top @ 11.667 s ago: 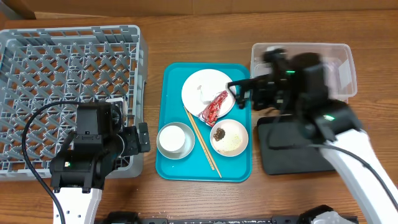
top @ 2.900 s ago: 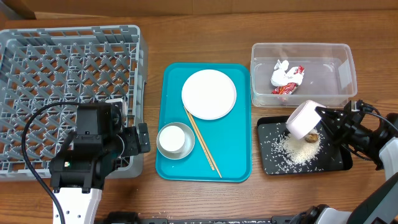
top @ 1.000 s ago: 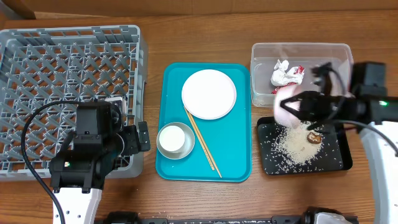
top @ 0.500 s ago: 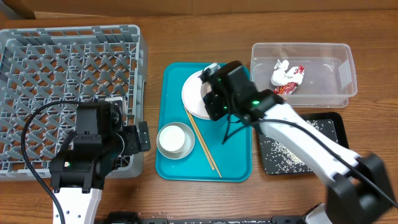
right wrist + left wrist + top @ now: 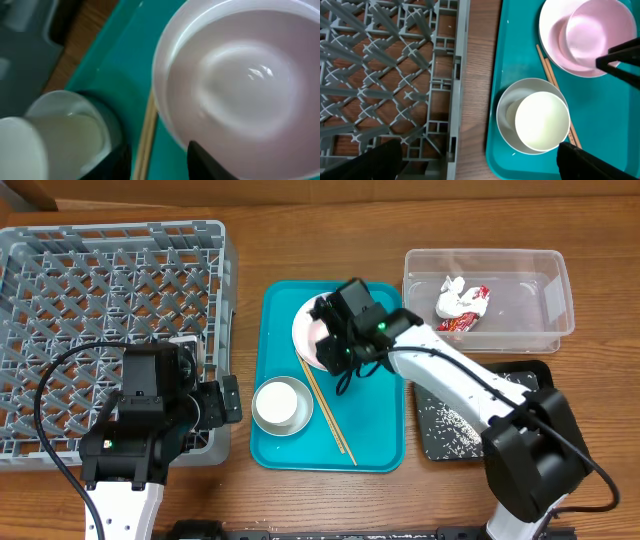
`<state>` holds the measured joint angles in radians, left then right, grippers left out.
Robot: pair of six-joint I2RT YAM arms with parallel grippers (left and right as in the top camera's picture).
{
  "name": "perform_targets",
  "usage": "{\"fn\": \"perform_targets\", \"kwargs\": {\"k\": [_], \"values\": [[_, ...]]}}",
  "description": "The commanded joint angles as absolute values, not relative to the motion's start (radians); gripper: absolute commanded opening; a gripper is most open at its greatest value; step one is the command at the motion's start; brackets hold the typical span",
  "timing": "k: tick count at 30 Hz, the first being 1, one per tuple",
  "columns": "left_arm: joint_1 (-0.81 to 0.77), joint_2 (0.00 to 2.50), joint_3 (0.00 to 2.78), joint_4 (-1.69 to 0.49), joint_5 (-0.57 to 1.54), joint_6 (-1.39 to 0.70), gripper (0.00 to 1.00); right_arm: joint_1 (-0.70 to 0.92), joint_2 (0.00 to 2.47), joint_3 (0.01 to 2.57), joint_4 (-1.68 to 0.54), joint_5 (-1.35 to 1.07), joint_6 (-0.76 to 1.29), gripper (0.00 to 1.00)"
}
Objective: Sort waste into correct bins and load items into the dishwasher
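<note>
My right gripper (image 5: 328,352) (image 5: 160,160) hovers low over the teal tray (image 5: 375,430), open, its jaws apart just beside the rim of the small shallow dish (image 5: 240,75) (image 5: 595,30). That dish rests on the large plate (image 5: 547,25) (image 5: 303,330). The chopsticks (image 5: 328,415) (image 5: 147,135) lie between the jaws' tips. A small cup (image 5: 542,120) sits inside the bowl (image 5: 282,405). My left gripper (image 5: 480,165) (image 5: 215,405) is open over the gap between the grey dishwasher rack (image 5: 110,290) and the tray. The wrapper (image 5: 462,305) lies in the clear tub (image 5: 540,330). Rice (image 5: 445,418) is scattered in the black tray (image 5: 430,442).
The right arm stretches across from the black tray to the teal tray and hides much of the large plate. Bare wooden table shows between the rack and the tray and along the front edge.
The right arm swung left from the black tray to the teal tray with the small dish. The dish now lies on the large plate and the jaws have parted. The left arm stayed still.
</note>
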<state>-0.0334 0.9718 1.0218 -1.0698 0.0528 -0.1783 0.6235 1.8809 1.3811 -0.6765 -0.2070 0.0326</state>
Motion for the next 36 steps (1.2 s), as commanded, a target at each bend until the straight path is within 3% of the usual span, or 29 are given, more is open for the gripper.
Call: {"fn": "perform_targets", "kwargs": {"k": [1, 7, 18, 21, 24, 26, 28, 34, 36], "values": [[-0.039, 0.969, 1.045, -1.066, 0.068, -0.188, 1.00, 0.649, 1.848, 1.505, -0.764, -0.366, 0.112, 0.39], [-0.039, 0.969, 1.045, -1.066, 0.068, -0.188, 1.00, 0.727, 1.848, 1.493, -0.818, -0.377, 0.195, 0.41], [-0.039, 0.969, 1.045, -1.069, 0.068, -0.188, 1.00, 0.825, 1.860, 1.393, -0.787, -0.161, 0.368, 0.40], [-0.039, 0.969, 1.045, -1.069, 0.068, -0.188, 1.00, 0.826, 1.860, 1.371, -0.765, -0.162, 0.369, 0.26], [-0.039, 0.969, 1.045, -1.072, 0.071, -0.188, 1.00, 0.826, 1.860, 1.346, -0.750, -0.161, 0.376, 0.24], [-0.039, 0.969, 1.045, -1.073, 0.071, -0.188, 1.00, 0.826, 1.860, 1.341, -0.756, -0.162, 0.376, 0.12], [-0.039, 0.969, 1.045, -1.073, 0.071, -0.188, 1.00, 0.825, 1.860, 1.341, -0.752, -0.161, 0.376, 0.05], [-0.039, 0.969, 1.045, -1.073, 0.072, -0.188, 1.00, 0.775, 1.821, 1.429, -0.815, -0.161, 0.375, 0.04], [-0.040, 0.969, 1.045, -1.058, 0.141, -0.188, 1.00, 0.677, 1.725, 1.494, -0.850, -0.163, 0.388, 0.04]]}}
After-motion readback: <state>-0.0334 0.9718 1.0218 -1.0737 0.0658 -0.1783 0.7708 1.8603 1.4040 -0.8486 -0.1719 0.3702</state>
